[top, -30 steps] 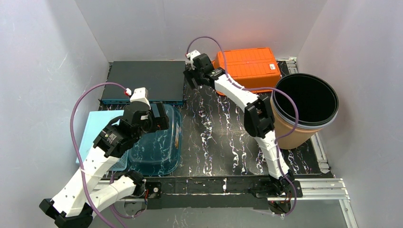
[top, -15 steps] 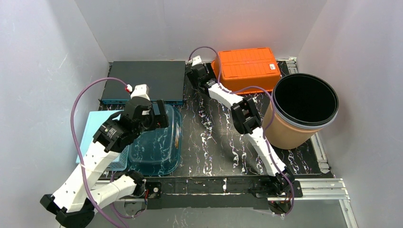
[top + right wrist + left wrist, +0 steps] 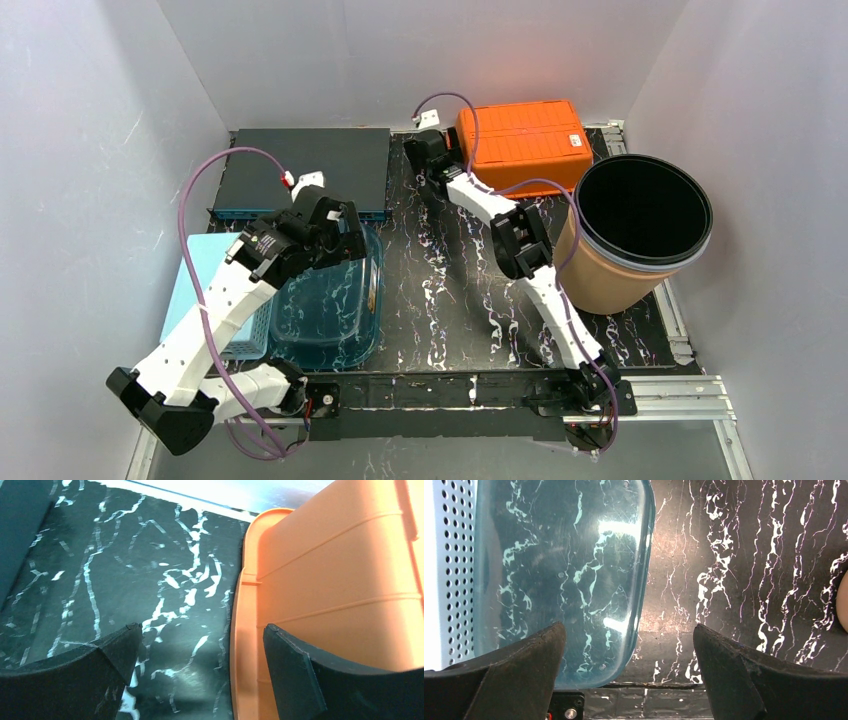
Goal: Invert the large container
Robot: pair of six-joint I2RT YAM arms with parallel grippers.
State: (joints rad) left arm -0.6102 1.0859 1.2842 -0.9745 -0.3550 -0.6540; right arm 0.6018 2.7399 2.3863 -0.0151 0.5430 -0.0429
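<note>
Large container [image 3: 600, 282] mouth-up, axis vertical; left end effector [image 3: 626, 628] and right end effector [image 3: 200, 628] spread.

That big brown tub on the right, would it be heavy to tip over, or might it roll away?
Probably light for its size: the brown tub looks empty inside. Its round wall suggests it could roll once it is on its side. Its rim holds a clean circle, so it is likely stiff rather than floppy.

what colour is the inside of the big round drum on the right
Black inside the large round tan drum, seen best in the top external view.
</note>
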